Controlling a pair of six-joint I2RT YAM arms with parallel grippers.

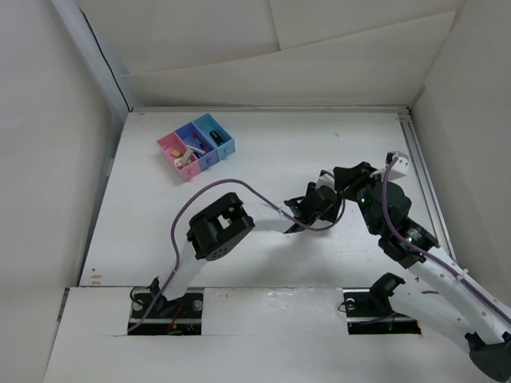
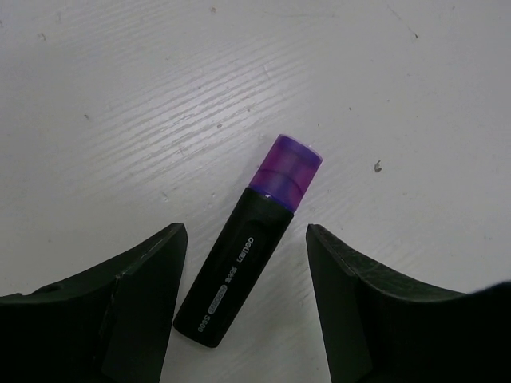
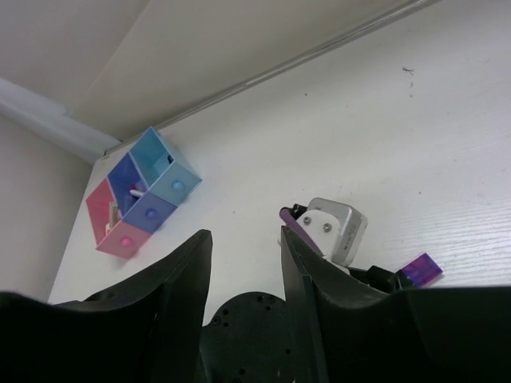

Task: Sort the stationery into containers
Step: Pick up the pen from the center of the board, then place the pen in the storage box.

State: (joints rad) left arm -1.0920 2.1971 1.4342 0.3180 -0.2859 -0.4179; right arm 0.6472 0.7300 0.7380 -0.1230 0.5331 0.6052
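A short black marker with a purple cap (image 2: pixel 247 255) lies flat on the white table, its cap pointing away. My left gripper (image 2: pixel 247 231) stands open astride it, with neither finger touching it. In the top view the left gripper (image 1: pixel 303 211) is at mid-table and hides the marker. My right gripper (image 3: pixel 243 235) is open and empty, hovering just behind the left one (image 1: pixel 335 179); the marker's purple cap (image 3: pixel 421 270) peeks out at its right. The three joined containers (image 1: pixel 196 144), pink, blue and light blue, stand at the far left (image 3: pixel 140 195) with small items inside.
The left wrist's silver camera block (image 3: pixel 335 230) sits right beside my right finger. White walls close in the table (image 1: pixel 263 152) at the back and both sides. A purple cable (image 1: pixel 239 190) arcs over the left arm.
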